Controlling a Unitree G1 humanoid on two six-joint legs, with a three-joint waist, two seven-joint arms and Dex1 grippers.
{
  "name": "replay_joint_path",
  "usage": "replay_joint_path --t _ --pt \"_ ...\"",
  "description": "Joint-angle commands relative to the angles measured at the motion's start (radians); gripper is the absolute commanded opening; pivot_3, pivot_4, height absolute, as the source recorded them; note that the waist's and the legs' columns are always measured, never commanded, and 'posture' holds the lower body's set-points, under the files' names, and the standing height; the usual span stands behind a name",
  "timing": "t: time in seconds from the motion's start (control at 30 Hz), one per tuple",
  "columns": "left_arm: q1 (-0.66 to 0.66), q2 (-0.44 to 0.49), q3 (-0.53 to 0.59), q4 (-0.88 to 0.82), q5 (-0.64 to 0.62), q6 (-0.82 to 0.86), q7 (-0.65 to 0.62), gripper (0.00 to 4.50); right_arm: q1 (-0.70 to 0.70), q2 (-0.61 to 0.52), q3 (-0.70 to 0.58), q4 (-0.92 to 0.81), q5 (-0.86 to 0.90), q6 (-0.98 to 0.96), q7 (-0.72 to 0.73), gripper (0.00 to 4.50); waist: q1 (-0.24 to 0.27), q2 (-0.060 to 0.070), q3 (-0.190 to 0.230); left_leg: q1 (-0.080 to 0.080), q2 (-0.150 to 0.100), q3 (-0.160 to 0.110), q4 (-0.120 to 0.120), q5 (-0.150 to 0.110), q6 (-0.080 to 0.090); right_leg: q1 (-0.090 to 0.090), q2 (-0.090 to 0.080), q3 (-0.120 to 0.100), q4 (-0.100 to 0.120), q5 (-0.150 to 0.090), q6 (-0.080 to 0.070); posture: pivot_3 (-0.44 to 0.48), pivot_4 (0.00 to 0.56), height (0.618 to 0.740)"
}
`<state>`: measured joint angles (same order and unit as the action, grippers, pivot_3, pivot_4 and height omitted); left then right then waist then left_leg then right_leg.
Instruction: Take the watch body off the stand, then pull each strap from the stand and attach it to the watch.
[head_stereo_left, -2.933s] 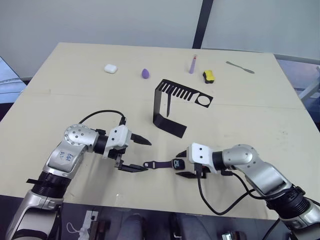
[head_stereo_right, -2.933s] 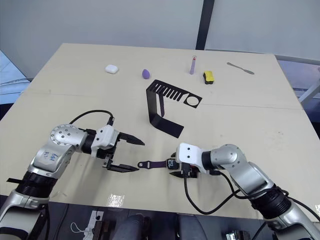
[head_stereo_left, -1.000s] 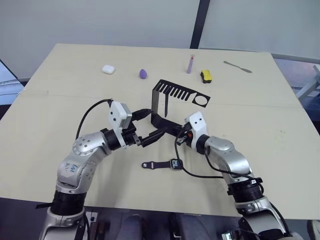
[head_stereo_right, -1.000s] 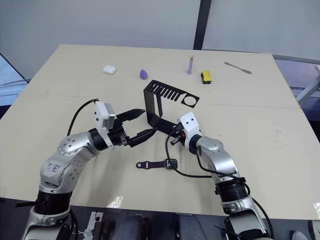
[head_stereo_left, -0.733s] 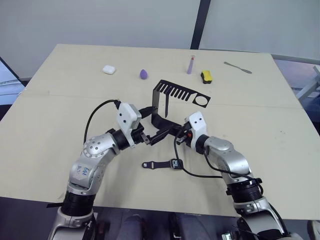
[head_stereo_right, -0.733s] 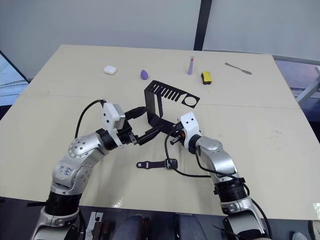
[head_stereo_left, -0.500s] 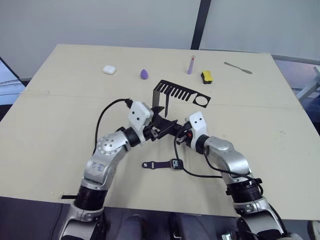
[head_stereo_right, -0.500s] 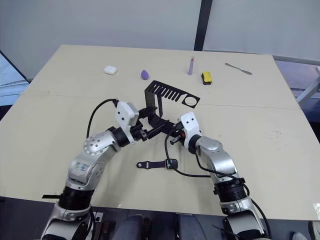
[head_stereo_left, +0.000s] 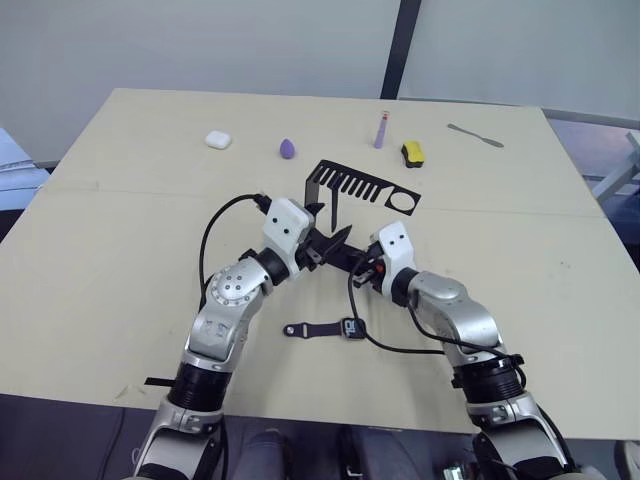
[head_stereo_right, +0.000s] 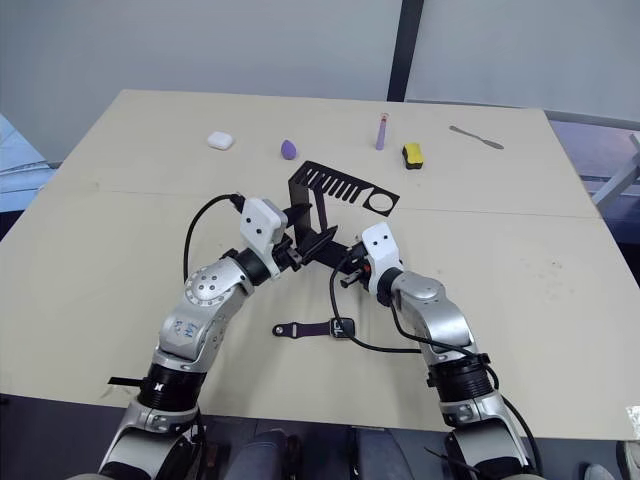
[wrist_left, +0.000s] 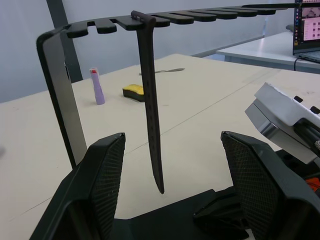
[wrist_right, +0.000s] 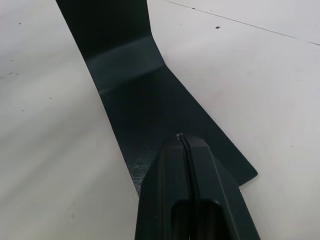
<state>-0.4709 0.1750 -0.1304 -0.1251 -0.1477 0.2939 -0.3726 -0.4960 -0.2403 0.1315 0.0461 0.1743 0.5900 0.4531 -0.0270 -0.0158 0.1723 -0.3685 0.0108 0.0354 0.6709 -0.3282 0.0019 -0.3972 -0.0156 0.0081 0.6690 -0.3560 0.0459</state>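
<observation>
Hanging strap (wrist_left: 150, 105): a narrow dark band hung from a slot in the comb arm of the stand (head_stereo_left: 322, 215), its lower end free above the stand's base.
Handling, judged: it looked light and limp, likely to swing or bend if pushed; a pinch low on the free end and a pull out along the slot seemed the safest hold.
Left gripper (wrist_left: 172, 172): fingers were spread wide, one on each side of the hanging strap, not touching it.
Right gripper (wrist_right: 187, 150): fingers were pressed together, tip resting on the stand's flat base, apparently steadying it.
Watch (head_stereo_left: 352, 327): it lay flat on the table near the robot, with the other strap (head_stereo_left: 312, 328) apparently joined to it.
Stand, judged: thin sheet metal, light enough to slide or tip under a sideways pull.
Table (head_stereo_left: 120, 250): pale, smooth and matt, with little grip for the stand.
Room: a plain grey wall stood behind the table.
</observation>
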Motion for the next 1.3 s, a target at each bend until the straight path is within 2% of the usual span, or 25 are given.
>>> replay_joint_path --t 0.03,0.13,0.2,0.27,0.4,0.73,1.3 --pt "-0.045 -0.016 -0.008 0.034 0.028 -0.029 0.014 3.33 0.021 -0.011 0.003 0.041 -0.026 0.035 -0.020 0.00 0.000 0.000 0.000 0.000 0.000 0.000 0.000 0.000 0.000 0.000 0.000 0.000 0.000 0.000 0.000 0.000 0.150 0.740" --pt "-0.075 -0.034 -0.019 0.085 0.050 -0.054 0.023 3.33 0.022 -0.010 0.004 0.040 -0.026 0.036 -0.020 0.00 0.001 0.000 0.000 0.000 0.000 0.000 0.000 0.000 0.000 0.000 0.000 0.000 0.000 0.000 0.000 0.000 0.150 0.740" --pt "-0.094 -0.045 -0.014 0.118 0.060 -0.079 0.028 2.79 0.023 -0.008 0.006 0.038 -0.027 0.037 -0.021 0.00 0.001 0.000 0.000 0.000 0.000 0.000 0.000 0.000 0.000 0.000 0.000 0.000 0.000 0.000 0.000 0.000 0.150 0.740" --pt "-0.109 -0.054 -0.005 0.142 0.052 -0.091 0.019 2.02 0.025 -0.006 0.006 0.035 -0.026 0.039 -0.023 0.00 0.001 0.000 0.000 0.000 0.000 0.000 0.000 0.000 0.000 0.000 0.000 0.000 0.000 0.000 0.000 0.000 0.150 0.740" --pt "-0.112 -0.061 0.001 0.141 0.035 -0.109 -0.004 0.02 0.029 -0.004 0.007 0.029 -0.026 0.043 -0.026 0.00 0.001 0.000 0.000 0.000 0.000 0.000 0.000 0.000 0.000 0.000 0.000 0.000 0.000 0.000 0.000 0.000 0.150 0.740" --pt "-0.071 -0.030 0.047 0.027 -0.039 -0.077 -0.058 0.02 0.019 -0.017 0.005 0.039 -0.031 0.060 -0.021 0.00 0.000 0.000 0.000 0.000 0.000 0.000 0.000 0.000 0.000 0.000 0.000 0.000 0.000 0.000 0.000 0.000 0.150 0.740" --pt "-0.037 0.008 0.050 -0.005 -0.023 -0.061 -0.055 0.02 0.018 -0.001 0.004 0.058 -0.029 0.065 -0.025 0.00 -0.001 0.000 0.000 0.000 0.000 0.000 -0.001 0.000 0.000 0.000 0.000 0.000 -0.001 0.000 0.000 0.000 0.150 0.740"
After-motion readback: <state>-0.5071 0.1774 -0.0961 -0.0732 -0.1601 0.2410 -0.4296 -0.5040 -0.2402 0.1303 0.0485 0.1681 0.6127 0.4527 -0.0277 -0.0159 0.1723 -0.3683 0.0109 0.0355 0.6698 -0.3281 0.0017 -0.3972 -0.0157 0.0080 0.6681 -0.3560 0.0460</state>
